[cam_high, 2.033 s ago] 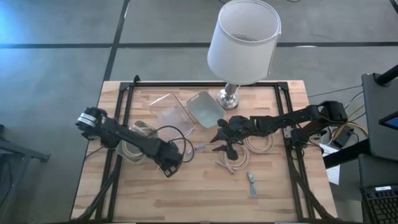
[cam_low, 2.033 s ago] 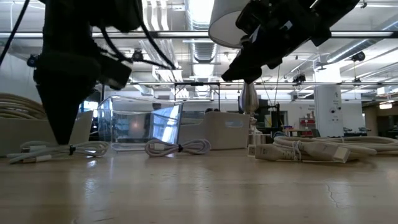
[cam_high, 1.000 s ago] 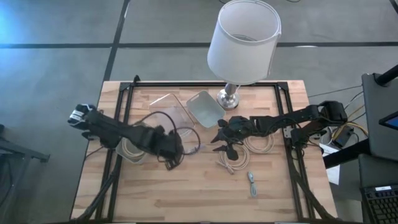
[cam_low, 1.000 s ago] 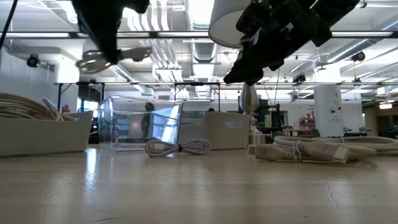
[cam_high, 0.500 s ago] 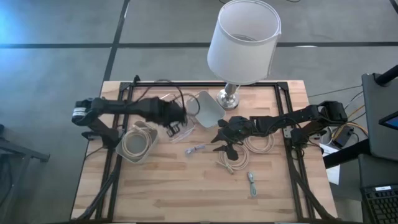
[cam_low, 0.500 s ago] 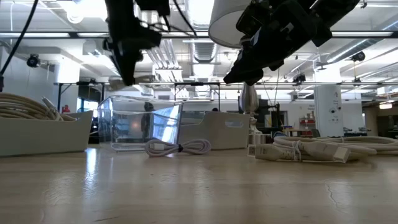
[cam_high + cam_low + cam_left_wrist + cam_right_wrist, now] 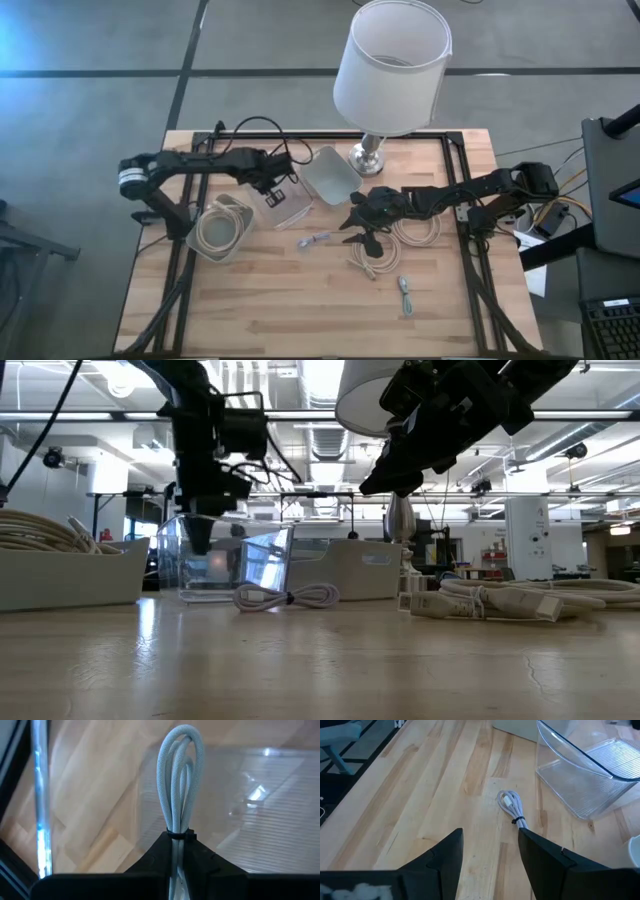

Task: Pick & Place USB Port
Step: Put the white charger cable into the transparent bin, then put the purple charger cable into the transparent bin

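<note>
My left gripper [image 7: 273, 192] reaches down over the clear plastic container [image 7: 285, 205] at the far left of the table, shut on a white coiled USB cable bundle [image 7: 180, 775] bound by a black tie. In the low view its fingers [image 7: 198, 532] dip inside the container's walls [image 7: 225, 560]. A second white cable bundle [image 7: 315, 240] lies on the wood near the table's middle. Just right of it, above the table, my right gripper [image 7: 352, 226] hovers open and empty, and its wrist view shows that bundle [image 7: 512, 807] ahead of it. My left gripper pinches the bundle between its two fingers right at the black tie [image 7: 178, 836]. The fingers point down from above and lie along the cable. The looped end [image 7: 181, 750] sticks out past the fingertips over the container's ribbed floor; whether it touches the floor I cannot tell.
A white lampshade [image 7: 392, 65] on a metal base [image 7: 368, 158] stands at the far edge. A pale grey bin sits beside the container. A tray of coiled cables [image 7: 220, 228] sits at the left. More cable coils [image 7: 415, 230] and a small cable [image 7: 404, 292] lie at the right.
My left gripper, still shut on the bundle, has carried it toward the table's far edge to the clear container, then gone down between the container's walls. My right gripper has kept still.
</note>
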Controlling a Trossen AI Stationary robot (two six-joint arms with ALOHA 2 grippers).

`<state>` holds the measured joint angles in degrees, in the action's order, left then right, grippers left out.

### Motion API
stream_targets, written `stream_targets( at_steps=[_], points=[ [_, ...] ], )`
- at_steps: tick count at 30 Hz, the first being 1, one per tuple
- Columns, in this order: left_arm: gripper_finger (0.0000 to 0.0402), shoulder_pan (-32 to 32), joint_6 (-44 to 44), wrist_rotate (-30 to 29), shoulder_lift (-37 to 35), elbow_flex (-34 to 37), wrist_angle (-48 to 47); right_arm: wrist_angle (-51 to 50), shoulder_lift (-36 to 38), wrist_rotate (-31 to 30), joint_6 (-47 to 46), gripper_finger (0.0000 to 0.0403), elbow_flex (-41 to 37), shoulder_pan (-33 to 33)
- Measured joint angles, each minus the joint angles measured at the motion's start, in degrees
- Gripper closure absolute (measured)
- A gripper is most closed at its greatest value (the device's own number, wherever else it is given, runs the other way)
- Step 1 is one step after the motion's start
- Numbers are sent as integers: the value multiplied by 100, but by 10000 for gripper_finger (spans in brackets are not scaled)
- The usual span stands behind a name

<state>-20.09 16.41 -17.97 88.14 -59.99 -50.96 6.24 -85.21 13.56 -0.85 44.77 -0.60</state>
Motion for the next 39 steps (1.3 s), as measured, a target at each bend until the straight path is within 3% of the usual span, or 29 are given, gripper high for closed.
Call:
stream_targets(
  at_steps=[17,22,27,32,39],
  points=[
    [305,-22,-259,-158,-2,408,644,0,0,-2,-2,216,0,0],
    [305,-2,-293,-130,-20,154,379,2,0,-2,0,216,0,0],
    [310,106,-129,74,-64,-398,-536,8,0,-17,163,216,0,-1],
    [320,442,138,76,-333,-887,-908,152,0,-19,259,216,0,0],
    [333,1325,390,76,-1041,-1071,-241,890,-179,-17,342,216,0,-2]
  ],
)
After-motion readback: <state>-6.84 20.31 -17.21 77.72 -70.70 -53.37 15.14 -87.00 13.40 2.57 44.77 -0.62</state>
